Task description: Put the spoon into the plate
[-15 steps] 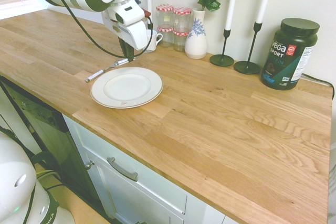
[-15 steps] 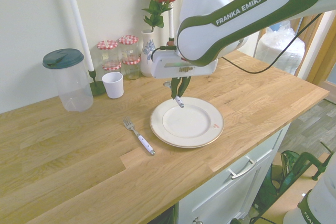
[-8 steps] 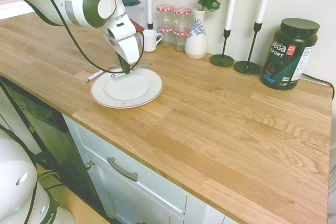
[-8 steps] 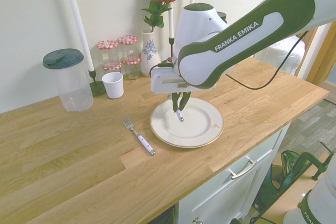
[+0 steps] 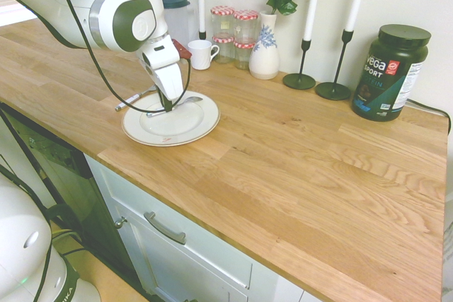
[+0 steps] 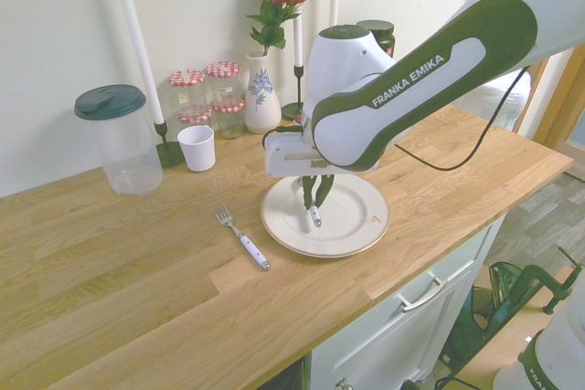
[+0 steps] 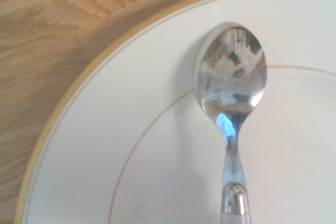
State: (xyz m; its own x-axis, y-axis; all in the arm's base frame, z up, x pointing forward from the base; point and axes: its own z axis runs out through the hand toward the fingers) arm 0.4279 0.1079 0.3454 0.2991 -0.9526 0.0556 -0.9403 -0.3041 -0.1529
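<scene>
My black two-finger gripper [image 6: 316, 207] had come down over the round white ceramic plate [image 6: 356, 237], its fingers clenched on the small silver metal spoon with a pale handle [image 7: 231, 77], which lay within the plate's rim.

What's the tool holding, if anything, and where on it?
The tool holds the spoon by its pale handle, the bowl end left free over the plate.
</scene>
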